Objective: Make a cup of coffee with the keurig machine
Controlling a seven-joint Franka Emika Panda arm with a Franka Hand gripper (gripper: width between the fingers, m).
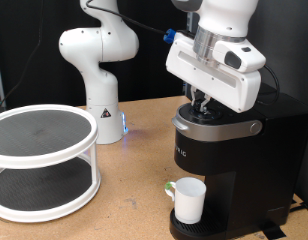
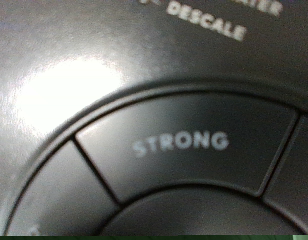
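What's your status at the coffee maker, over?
Gripper down on the keurig machine top panel; wrist view fills with the STRONG button. Cup standing on the drip tray under the spout. Nothing in the way.

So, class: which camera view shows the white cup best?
The exterior view: the cup stands whole on the keurig machine drip tray, beneath the end effector. The wrist view shows only control-panel buttons, no cup.
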